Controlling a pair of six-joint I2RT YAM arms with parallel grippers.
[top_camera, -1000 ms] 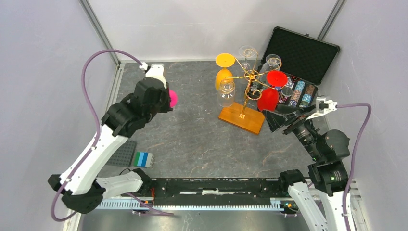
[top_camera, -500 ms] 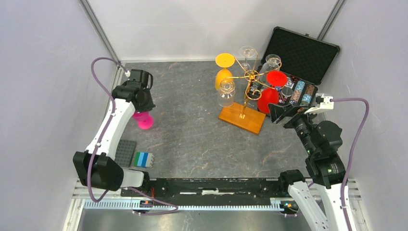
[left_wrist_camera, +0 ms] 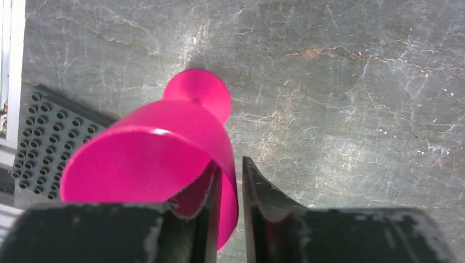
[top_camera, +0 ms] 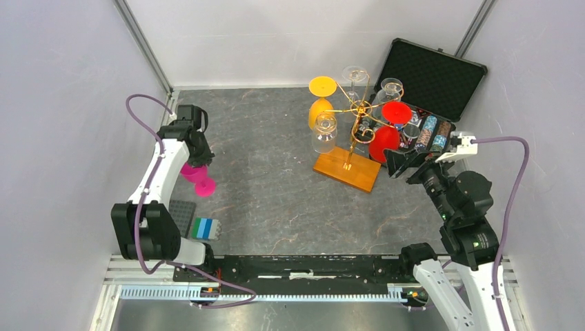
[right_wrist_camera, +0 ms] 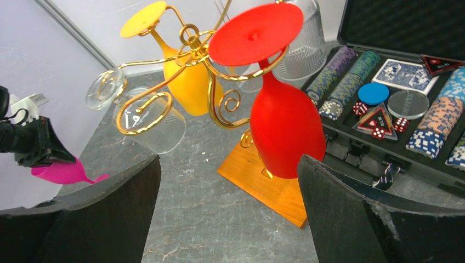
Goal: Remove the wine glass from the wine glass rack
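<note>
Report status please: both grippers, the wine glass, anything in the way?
Left gripper letting go of pink wine glass, clear of wine glass rack. Right gripper open, facing red wine glass hanging there. Wine glass rack between them.

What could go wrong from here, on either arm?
1. The left tool is letting go of the pink glass at its rim wall; it may slip or topple when released beside the studded grey plate.
2. The right tool, open, faces the red glass; pulling could snag the rack and jolt the clear glass beside it.
</note>
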